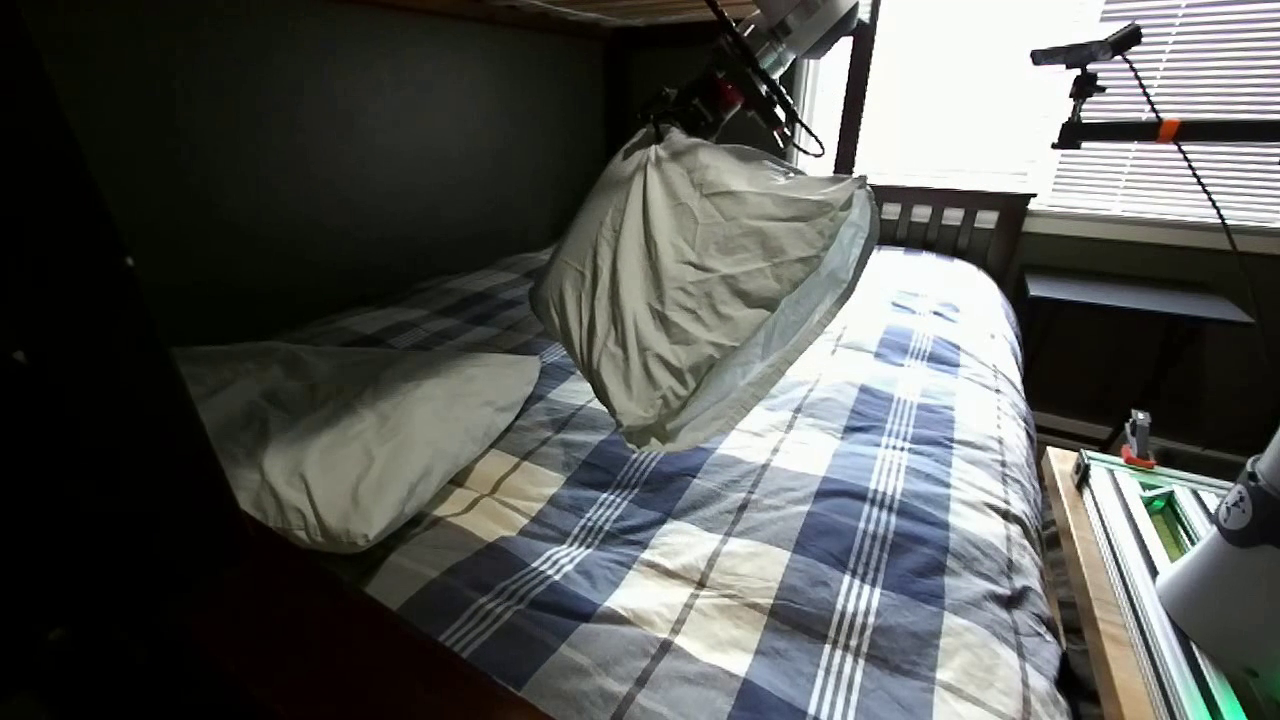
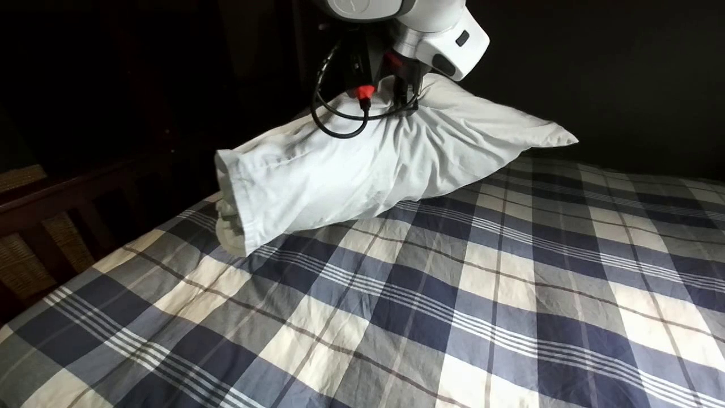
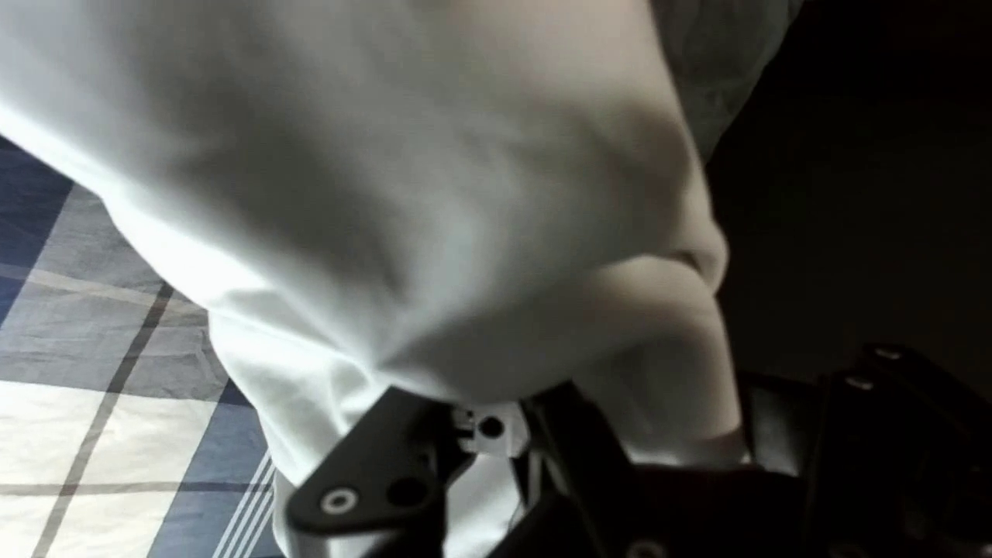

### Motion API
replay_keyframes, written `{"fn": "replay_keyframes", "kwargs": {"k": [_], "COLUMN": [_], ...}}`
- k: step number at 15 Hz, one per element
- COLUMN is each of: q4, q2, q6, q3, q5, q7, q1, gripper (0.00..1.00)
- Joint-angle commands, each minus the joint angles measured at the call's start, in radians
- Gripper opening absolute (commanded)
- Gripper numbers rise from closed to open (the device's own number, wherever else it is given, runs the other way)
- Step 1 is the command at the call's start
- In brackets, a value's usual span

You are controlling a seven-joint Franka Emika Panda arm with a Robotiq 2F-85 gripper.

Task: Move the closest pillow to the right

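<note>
A white-grey pillow (image 1: 690,290) hangs tilted from my gripper (image 1: 668,132) over the bed; it also shows in an exterior view (image 2: 351,170), where its open case end faces the left. I cannot tell whether its lower edge touches the bed. My gripper (image 2: 406,105) pinches the pillow's upper edge, and folds spread from the grip. In the wrist view the pillow (image 3: 434,201) fills most of the picture and covers the fingertips of my gripper (image 3: 484,411). Another pale pillow (image 1: 370,430) lies on the near left part of the bed in an exterior view.
The bed has a blue, grey and cream plaid cover (image 1: 760,560). A dark wall (image 1: 330,170) runs along the far side. A slatted headboard (image 1: 945,220) and a window stand at the back. An upper bunk (image 1: 640,8) hangs overhead. A camera arm (image 1: 1170,131) is at the right.
</note>
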Motion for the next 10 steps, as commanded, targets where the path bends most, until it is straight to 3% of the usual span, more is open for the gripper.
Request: {"fn": "replay_keyframes", "kwargs": {"k": [1, 10], "q4": [0.245, 0.642], "q2": [0.136, 0.469], "q6": [0.037, 0.274], "q3": [0.012, 0.049], "q5": [0.057, 0.073], "q7": [0.166, 0.418], "q1": [-0.029, -0.138], "gripper": [0.0, 0.0]}}
